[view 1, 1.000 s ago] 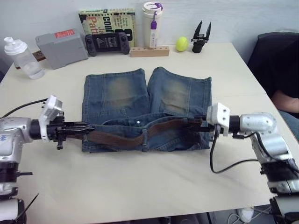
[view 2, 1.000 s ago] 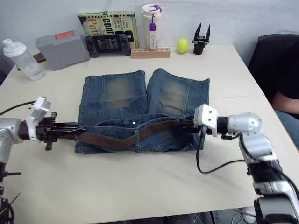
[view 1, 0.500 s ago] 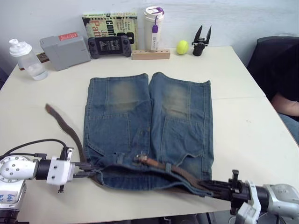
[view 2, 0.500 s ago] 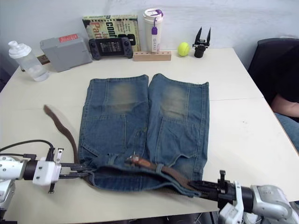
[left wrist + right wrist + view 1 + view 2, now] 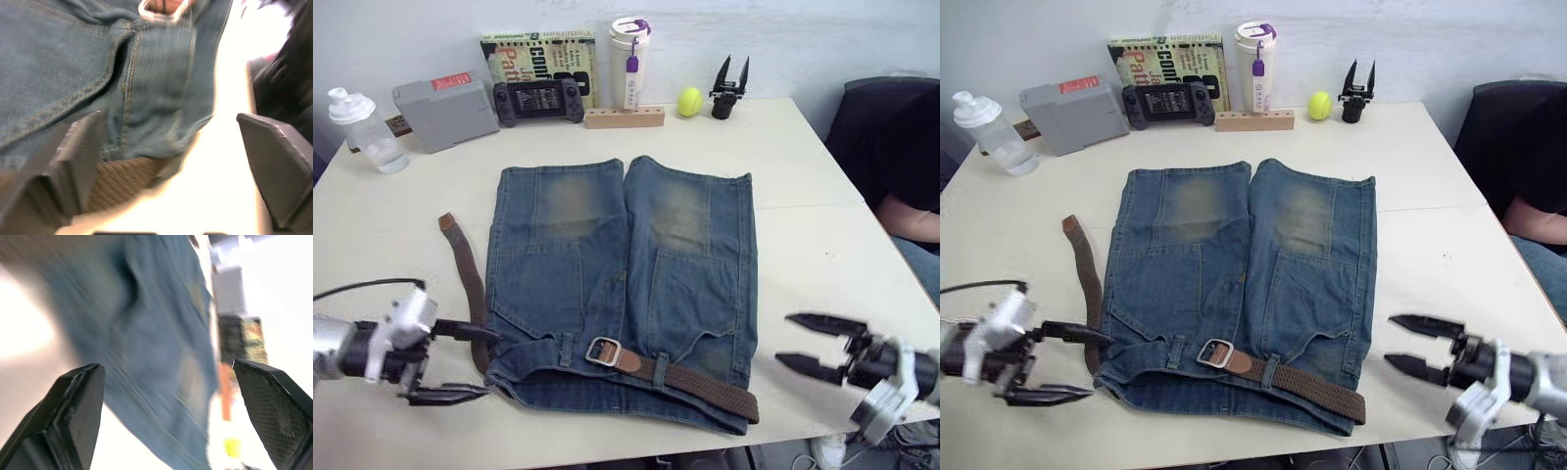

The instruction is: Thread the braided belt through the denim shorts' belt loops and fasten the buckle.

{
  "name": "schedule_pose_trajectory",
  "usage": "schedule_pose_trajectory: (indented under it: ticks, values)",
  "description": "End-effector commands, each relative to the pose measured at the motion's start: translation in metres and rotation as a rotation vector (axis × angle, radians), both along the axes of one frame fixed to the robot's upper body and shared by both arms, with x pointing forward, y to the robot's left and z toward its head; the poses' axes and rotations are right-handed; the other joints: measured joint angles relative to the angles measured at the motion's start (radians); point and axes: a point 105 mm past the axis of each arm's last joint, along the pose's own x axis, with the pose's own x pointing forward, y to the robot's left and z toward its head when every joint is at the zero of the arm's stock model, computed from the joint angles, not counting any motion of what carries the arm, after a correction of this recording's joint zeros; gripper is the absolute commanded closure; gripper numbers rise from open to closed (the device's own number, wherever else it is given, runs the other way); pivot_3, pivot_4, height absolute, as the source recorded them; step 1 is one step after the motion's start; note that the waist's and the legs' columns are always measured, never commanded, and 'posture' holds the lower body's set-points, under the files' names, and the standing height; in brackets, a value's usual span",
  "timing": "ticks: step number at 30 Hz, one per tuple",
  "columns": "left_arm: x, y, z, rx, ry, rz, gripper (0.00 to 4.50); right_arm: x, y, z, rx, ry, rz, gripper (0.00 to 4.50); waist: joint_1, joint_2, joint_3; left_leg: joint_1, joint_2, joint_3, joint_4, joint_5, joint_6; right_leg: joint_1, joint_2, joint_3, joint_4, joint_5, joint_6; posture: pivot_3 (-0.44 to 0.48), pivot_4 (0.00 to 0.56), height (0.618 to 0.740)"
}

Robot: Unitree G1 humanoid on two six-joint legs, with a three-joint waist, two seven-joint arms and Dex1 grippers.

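Lying flat on the pale worktop (image 5: 822, 235), the denim shorts (image 5: 626, 274) have their two legs pointing to the far side and their waistband on the near side. We see the braided belt (image 5: 705, 385) running along that waistband. Its silver buckle (image 5: 601, 351) sits on the front of the shorts, near the middle, with a tan leather tab just beside it. From there the dark woven strap goes under one of the belt loops (image 5: 659, 369) and on to the shorts' right corner. The other end of the belt comes out at the left side of the shorts and lies on the worktop beside the left leg, ending in a tan tip.

Our left gripper (image 5: 460, 362) is low over the worktop just left of the waistband, with its jaws apart and nothing in them. Our right gripper (image 5: 813, 343) is near the right side of the shorts but not touching them, and its jaws are apart and hold nothing too.

At the far edge we see a clear bottle (image 5: 357, 132), a grey box (image 5: 445, 103), a black game controller (image 5: 538, 98), a book (image 5: 538, 49), a white cup (image 5: 629, 49) and a yellow ball (image 5: 689, 100).
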Motion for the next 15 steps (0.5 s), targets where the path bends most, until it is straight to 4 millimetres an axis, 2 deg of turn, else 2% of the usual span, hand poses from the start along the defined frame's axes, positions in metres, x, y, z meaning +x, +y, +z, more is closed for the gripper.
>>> schedule_pose_trajectory:
  ticks: [1,4,5,7,9,10,12,14,15]
  values:
    - [0.009,0.008,0.034,-0.144,0.016,0.061,0.03,0.023,-0.023,0.024,0.02,-0.03,-0.12,0.0,0.003,0.002,0.002,0.0,0.0,0.0,0.001,0.0,0.0,0.0,0.0,0.0,0.001,-0.001,0.0,0.0,0.15,0.709]
    - [0.033,0.015,0.048,-0.214,-0.078,0.132,0.03,0.061,-0.023,0.048,0.051,-0.057,-0.197,0.0,0.0,0.003,0.002,0.001,0.0,0.0,0.001,0.001,-0.002,0.0,0.001,0.0,0.004,-0.001,-0.001,0.0,0.15,0.709]
    - [0.044,0.014,0.049,-0.229,-0.117,0.151,0.03,0.078,-0.022,0.047,0.063,0.009,-0.247,0.0,-0.003,0.003,0.002,-0.001,0.0,0.0,0.001,0.001,-0.002,-0.002,0.001,0.0,0.005,-0.001,-0.002,0.0,0.15,0.709]
    - [0.057,0.012,0.048,-0.234,-0.159,0.173,0.03,0.097,-0.019,0.042,0.091,0.128,-0.305,0.0,-0.009,0.002,0.003,0.001,0.0,0.0,0.001,0.002,-0.003,-0.001,0.001,0.0,0.006,-0.002,-0.002,0.0,0.15,0.709]
    - [0.069,0.005,0.043,-0.242,-0.172,0.197,0.03,0.123,-0.014,0.04,0.263,0.36,-0.418,0.0,-0.011,0.001,0.003,0.0,0.001,0.0,0.0,0.002,-0.003,-0.002,0.002,0.0,0.005,-0.002,-0.003,0.0,0.15,0.709]
    - [0.075,0.001,0.037,-0.223,-0.177,0.209,0.03,0.133,-0.009,0.035,0.355,0.541,-0.478,0.0,-0.012,0.001,0.003,-0.001,0.001,0.0,0.001,0.002,-0.003,-0.002,0.003,0.0,0.006,-0.003,-0.002,0.0,0.15,0.709]
    - [0.088,-0.008,0.018,-0.112,-0.193,0.239,0.03,0.144,0.006,0.034,0.446,0.711,-0.519,0.0,-0.013,0.002,0.003,-0.003,0.001,0.0,0.001,0.002,-0.003,-0.002,0.003,0.001,0.006,-0.003,-0.002,0.0,0.15,0.709]
    - [0.095,-0.012,0.01,-0.054,-0.208,0.247,0.03,0.146,0.015,0.033,0.469,0.809,-0.533,0.0,-0.01,0.002,0.003,-0.004,0.0,0.0,0.002,0.002,-0.002,-0.004,0.002,0.001,0.007,-0.003,-0.002,0.0,0.15,0.709]
    - [0.109,-0.015,0.003,-0.019,-0.233,0.301,0.03,0.148,0.021,0.033,0.473,0.846,-0.541,0.0,-0.009,0.002,0.003,-0.004,0.0,0.0,0.002,0.002,-0.002,-0.005,0.002,0.001,0.007,-0.003,-0.002,0.0,0.15,0.709]
